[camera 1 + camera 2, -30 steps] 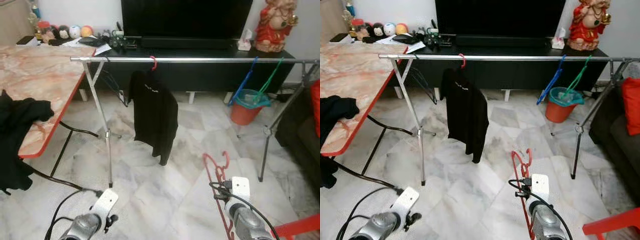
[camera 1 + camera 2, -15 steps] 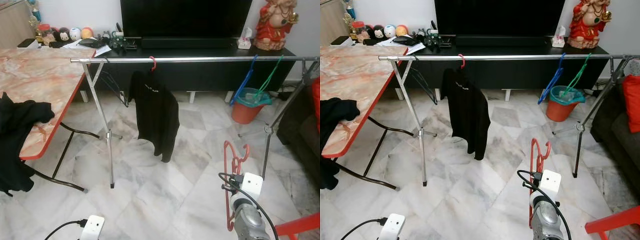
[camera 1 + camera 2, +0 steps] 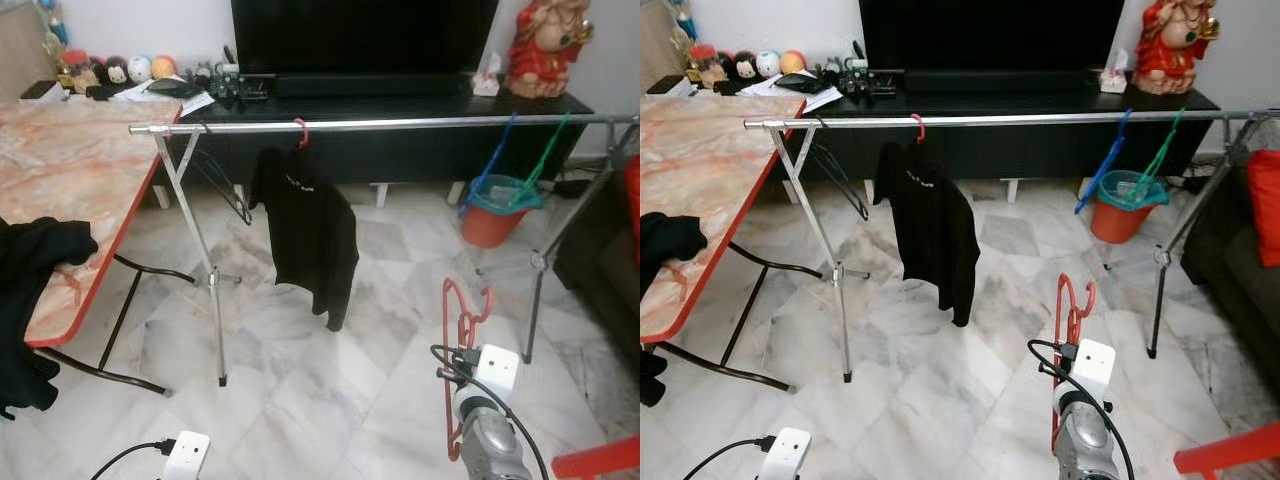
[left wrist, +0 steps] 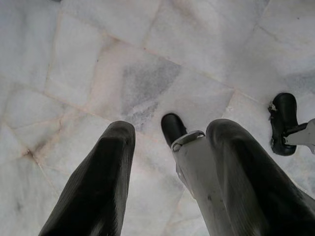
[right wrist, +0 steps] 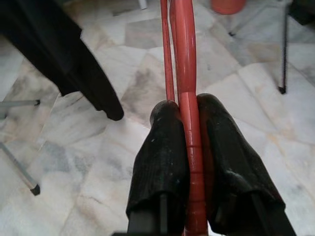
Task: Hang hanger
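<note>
Two black fingers of my right gripper (image 5: 189, 147) stay clamped on the red hanger (image 3: 458, 330), now raised closer toward the clothes rail (image 3: 400, 124) but well below it, while my left gripper (image 4: 167, 167) hangs open.

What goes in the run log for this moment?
right gripper: shut on red hanger | left gripper: open, idle | rail: not reached

hangers: 5 (image 3: 463, 330) | rail: 1 (image 3: 400, 124) | black garments: 2 (image 3: 310, 230) | bucket: 1 (image 3: 497, 210)
</note>
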`<state>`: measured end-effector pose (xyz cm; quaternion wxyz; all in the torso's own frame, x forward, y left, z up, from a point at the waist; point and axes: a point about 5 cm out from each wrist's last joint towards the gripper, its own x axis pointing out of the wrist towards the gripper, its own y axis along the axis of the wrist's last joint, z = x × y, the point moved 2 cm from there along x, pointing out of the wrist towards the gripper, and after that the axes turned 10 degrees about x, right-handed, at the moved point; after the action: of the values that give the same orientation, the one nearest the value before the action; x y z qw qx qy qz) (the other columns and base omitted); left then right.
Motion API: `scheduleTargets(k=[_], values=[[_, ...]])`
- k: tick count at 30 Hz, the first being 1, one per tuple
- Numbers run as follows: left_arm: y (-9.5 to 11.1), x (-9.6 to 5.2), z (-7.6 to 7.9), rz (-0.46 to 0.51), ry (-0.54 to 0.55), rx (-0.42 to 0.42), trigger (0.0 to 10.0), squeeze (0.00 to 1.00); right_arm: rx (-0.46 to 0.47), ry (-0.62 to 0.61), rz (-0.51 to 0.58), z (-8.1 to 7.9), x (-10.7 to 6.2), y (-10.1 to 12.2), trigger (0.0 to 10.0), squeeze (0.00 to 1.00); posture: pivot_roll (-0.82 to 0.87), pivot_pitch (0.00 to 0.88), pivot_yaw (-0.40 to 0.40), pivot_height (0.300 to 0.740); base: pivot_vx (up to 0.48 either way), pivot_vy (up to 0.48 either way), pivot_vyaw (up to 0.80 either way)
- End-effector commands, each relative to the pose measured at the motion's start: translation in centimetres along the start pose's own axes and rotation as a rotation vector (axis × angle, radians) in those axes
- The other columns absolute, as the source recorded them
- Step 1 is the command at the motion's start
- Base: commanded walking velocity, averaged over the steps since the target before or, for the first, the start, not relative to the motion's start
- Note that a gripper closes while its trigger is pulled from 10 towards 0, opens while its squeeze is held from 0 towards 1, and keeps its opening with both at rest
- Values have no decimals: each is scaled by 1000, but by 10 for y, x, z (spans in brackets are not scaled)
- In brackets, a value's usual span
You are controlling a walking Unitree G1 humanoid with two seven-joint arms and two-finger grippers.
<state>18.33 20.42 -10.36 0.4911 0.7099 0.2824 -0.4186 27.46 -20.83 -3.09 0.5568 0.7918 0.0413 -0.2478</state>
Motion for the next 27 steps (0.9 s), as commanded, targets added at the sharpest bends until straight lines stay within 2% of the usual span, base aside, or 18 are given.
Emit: scheduleTargets(k=[1,5,15,27], values=[[-9,-1,3,-27,-3,13,10000,0,-18,19,8,-3,1,2,10000,0,-125,0,-22,740,322,0,0],[-16,-2,4,-44,-4,14,10000,0,-28,32,28,-5,1,5,10000,0,-125,0,-22,740,322,0,672],[-25,-4,3,-63,-8,27,10000,0,-23,26,27,-6,1,5,10000,0,-126,0,-21,740,326,0,0],[-31,-6,-6,-73,-1,23,10000,0,-46,44,32,-9,4,10,10000,0,-123,0,-27,740,330,0,0]])
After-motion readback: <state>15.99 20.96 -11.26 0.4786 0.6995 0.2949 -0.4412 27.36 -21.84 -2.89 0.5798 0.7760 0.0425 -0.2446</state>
